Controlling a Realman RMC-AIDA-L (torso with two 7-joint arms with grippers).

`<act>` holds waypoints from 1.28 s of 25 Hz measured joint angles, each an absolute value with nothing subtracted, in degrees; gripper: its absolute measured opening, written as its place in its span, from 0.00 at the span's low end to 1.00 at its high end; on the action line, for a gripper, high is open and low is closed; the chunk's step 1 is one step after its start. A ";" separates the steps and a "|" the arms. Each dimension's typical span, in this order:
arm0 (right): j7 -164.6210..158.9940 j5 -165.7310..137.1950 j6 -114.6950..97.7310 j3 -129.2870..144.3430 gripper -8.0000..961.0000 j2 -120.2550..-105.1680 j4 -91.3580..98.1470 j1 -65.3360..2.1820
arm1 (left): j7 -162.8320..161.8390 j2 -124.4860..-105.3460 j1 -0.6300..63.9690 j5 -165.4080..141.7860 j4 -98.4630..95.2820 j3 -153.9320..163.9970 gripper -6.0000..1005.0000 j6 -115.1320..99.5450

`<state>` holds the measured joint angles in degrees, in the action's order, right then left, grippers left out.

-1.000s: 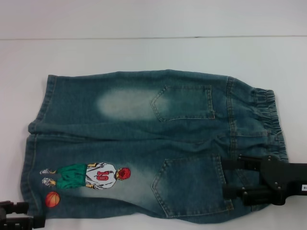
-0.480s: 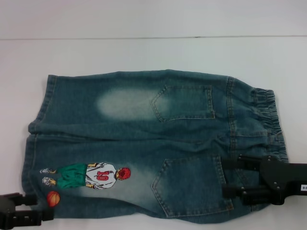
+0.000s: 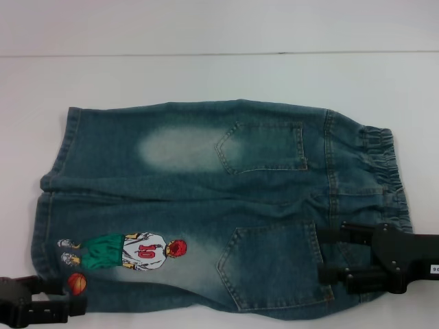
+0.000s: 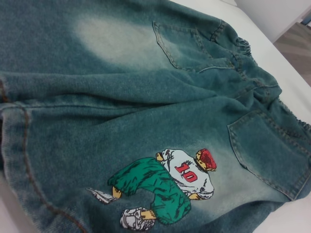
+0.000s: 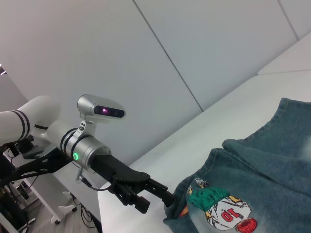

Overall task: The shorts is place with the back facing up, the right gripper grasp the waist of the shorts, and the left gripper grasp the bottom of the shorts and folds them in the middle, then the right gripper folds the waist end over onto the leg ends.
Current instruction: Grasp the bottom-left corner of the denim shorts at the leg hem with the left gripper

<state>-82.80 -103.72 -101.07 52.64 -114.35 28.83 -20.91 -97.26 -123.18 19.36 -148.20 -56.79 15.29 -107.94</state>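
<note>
I read this as the grasping step: the shorts (image 3: 212,212) lie flat, back up, on the white surface (image 3: 206,75). My right gripper (image 3: 329,255) has its fingers spread by the waist (image 3: 384,171). The left gripper (image 3: 65,301) reaches the near leg hem, fingers parted around its edge. Next, both must pinch. A pale panelled wall stands behind.
</note>
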 joint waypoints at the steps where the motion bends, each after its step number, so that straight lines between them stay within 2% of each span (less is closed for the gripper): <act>1: -82.80 -103.72 -101.07 52.64 0.98 -114.35 28.83 -20.92 | -97.26 -123.18 19.24 -148.20 -57.06 15.25 0.93 -108.03; 17: -82.93 -103.71 -101.08 52.65 0.98 -114.35 28.83 -20.92 | -99.44 -123.80 17.45 -148.16 -64.71 13.82 0.93 -108.94; 32: -82.97 -103.71 -100.99 52.64 0.98 -114.25 28.83 -20.92 | -105.24 -123.53 18.02 -151.69 -65.32 17.50 0.93 -108.44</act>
